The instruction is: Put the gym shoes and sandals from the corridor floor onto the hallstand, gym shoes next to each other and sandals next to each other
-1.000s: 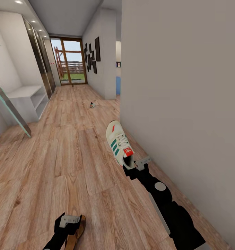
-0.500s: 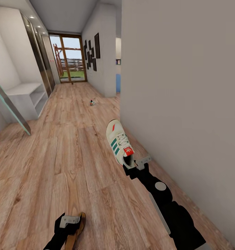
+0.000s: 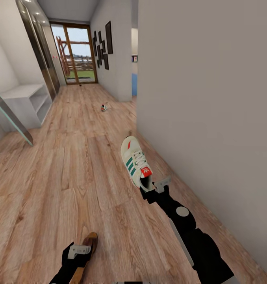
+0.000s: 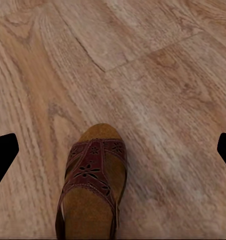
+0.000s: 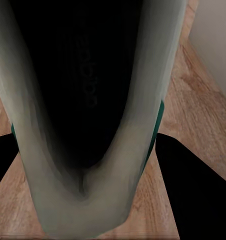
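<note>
White lace-up sneaker with green stripes [image 3: 136, 162] clamped at heel in right hand [image 3: 152, 189], above wood-plank floor [image 3: 50, 177]. Reddish-brown strappy sandal [image 4: 90, 192] on floor below empty left hand [image 3: 79, 252]. Second sneaker [image 3: 104, 107] far down corridor.

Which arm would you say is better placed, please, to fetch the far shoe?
The left, probably: the right gripper holds a sneaker, the left gripper is empty.

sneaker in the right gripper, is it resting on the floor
No: in the head view the sneaker is held up by its heel in the right gripper, above the floor.
</note>
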